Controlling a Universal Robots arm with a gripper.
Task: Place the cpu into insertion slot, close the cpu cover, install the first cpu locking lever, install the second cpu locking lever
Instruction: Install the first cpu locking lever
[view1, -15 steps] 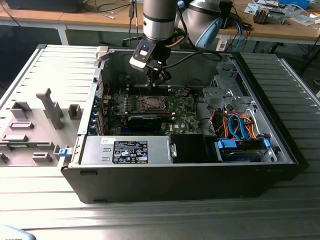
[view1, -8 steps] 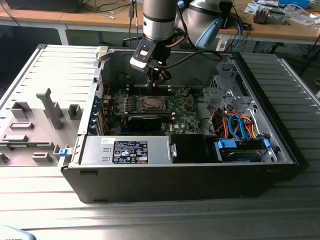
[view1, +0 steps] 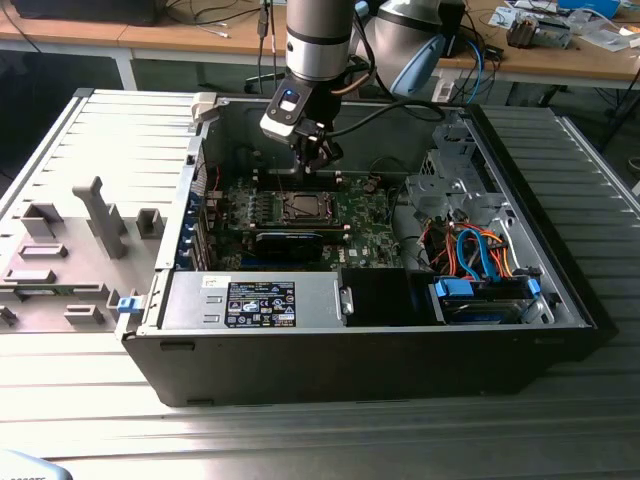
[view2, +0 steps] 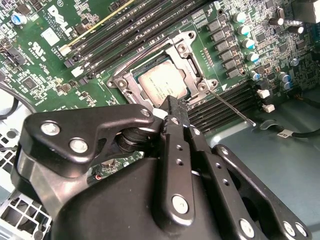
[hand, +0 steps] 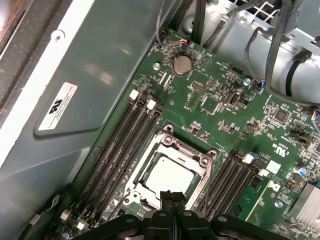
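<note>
- The cpu (hand: 167, 176) is a flat grey square. It lies in the insertion slot (view1: 300, 207), with the cpu cover (hand: 202, 161) shut over its edges.
- The tool (hand: 171, 196), fingers pressed together, is at the slot's edge.
- Long memory slots (hand: 117, 145) crowd both sides, and a thin lever (view2: 232, 106) sticks out.

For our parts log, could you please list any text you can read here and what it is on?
White logo on the green board: "DELL".
Black label on the power supply: too small.
White sticker on the case wall: blurred.
Other white print on the green board: too small.
</note>
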